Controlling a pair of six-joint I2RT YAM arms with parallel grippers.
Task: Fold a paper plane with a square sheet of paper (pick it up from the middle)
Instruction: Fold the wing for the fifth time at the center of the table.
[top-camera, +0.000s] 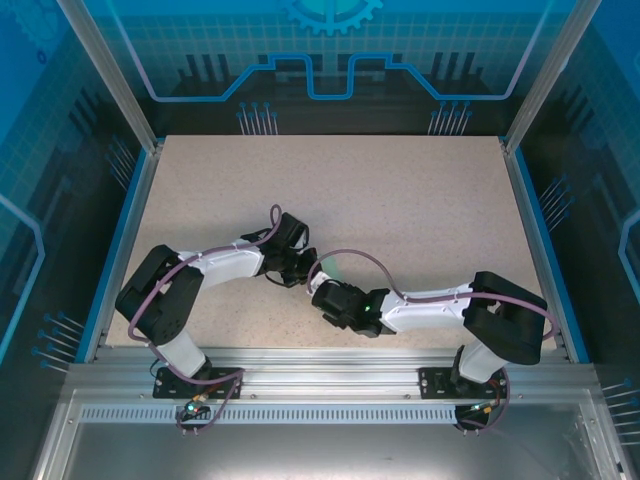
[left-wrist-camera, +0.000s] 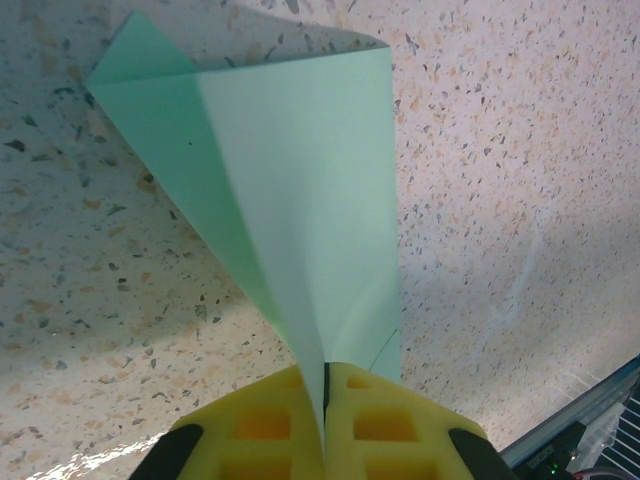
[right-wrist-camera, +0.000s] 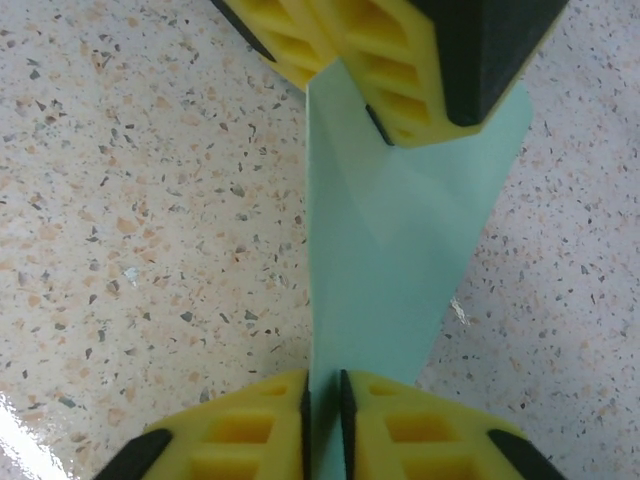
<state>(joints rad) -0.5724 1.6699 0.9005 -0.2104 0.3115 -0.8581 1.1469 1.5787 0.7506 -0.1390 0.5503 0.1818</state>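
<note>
Speckled table inside a blue-walled enclosure. Toward its 6 o'clock, my left gripper pinches one end and my right gripper is closing on the other end of the mint paper plane (held clear of the surface, I judge). Diagonal folds are in; the wings look unfinished.

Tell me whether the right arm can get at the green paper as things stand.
Yes, it looks so. The right gripper is in fact closing on one end of the green paper. The left gripper pinches the opposite end, and nothing lies between them.
</note>
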